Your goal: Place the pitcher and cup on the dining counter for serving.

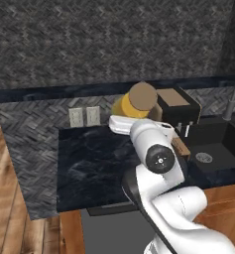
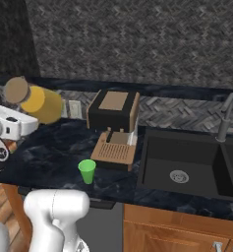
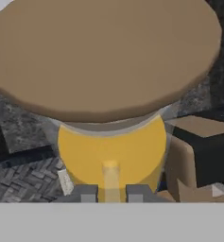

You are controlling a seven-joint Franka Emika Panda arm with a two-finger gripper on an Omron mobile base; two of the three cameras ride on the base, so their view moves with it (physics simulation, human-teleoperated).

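The hand has its two dark fingertips closed narrowly on the thin handle of the clear glass pitcher of orange liquid with a round tan cork lid. The pitcher hangs tilted in the air above the dark marbled worktop, lid leaning away from the brown boxy coffee machine. The small bright green tapered plastic cup stands upright on the worktop, just in front of the machine's drip tray, left of the black sink.
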